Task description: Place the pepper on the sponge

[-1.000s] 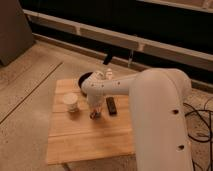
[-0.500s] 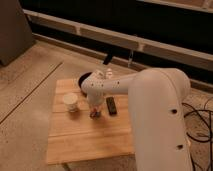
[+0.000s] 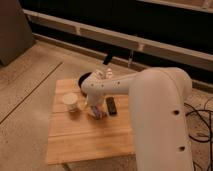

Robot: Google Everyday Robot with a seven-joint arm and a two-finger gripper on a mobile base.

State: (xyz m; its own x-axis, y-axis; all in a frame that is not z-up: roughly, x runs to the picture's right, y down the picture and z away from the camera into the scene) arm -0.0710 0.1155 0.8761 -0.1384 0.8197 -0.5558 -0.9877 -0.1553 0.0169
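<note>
- Camera view: the gripper (image 3: pixel 93 107) is down low over the wooden table (image 3: pixel 75 145), just right of the pale cup (image 3: pixel 70 102) and close to it, at the end of the big white arm (image 3: pixel 160 115).
- Over the last second the gripper has come to look wider and almost nothing else shifted. The arm has held the same pose beside the cup, and the cup has not budged.
- Right under the gripper, still just right of the cup, is a small orange-red spot, the pepper (image 3: pixel 94 112).
- Pressed against it on the side away from the cup is a blue-grey patch, the sponge (image 3: pixel 101 115).
- The two touch or overlap. I cannot make out whether the pepper sits on top of the sponge or only against it.
- I cannot tell from here whether the gripper is closed on the pepper or has let it go.
- The black bar (image 3: pixel 111 105) lies further right of the cup, beyond the sponge, and has stayed put. The dark bowl (image 3: pixel 84 79) sits behind the cup, partly hidden by the arm.
- My reading of the stillness is that the arm is dwelling at the sponge. That fits the pepper having just been set down and released. The pepper is at the sponge and nowhere else on the table.
</note>
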